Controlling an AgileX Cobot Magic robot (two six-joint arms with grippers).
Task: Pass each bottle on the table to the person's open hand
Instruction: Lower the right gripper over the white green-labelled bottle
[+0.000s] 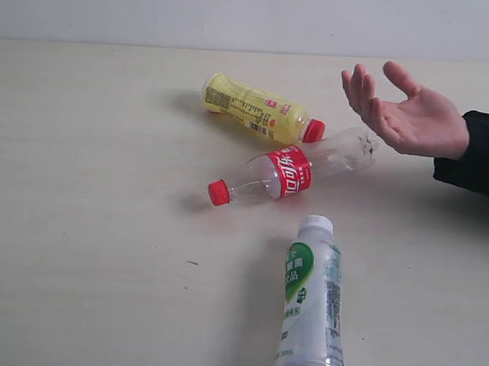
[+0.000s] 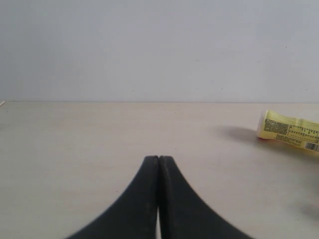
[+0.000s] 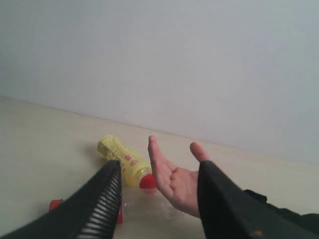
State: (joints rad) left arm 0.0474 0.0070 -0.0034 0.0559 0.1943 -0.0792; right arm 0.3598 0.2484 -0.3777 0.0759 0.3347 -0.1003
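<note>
Three bottles lie on the pale table (image 1: 78, 220). The yellow bottle with a red cap (image 1: 259, 109) lies at the back, also in the left wrist view (image 2: 291, 132) and the right wrist view (image 3: 124, 162). The clear bottle with red label and cap (image 1: 292, 172) lies in the middle, its base close to the person's open hand (image 1: 409, 113). The white-green labelled bottle (image 1: 313, 305) lies nearest the front. The floral-label bottle is out of view. My left gripper (image 2: 158, 158) is shut and empty over bare table. My right gripper (image 3: 160, 172) is open and empty, with the hand (image 3: 174, 181) seen between its fingers.
The person's dark sleeve (image 1: 487, 157) enters from the right edge. A pale wall (image 1: 242, 11) rises behind the table's far edge. Neither arm shows in the exterior view.
</note>
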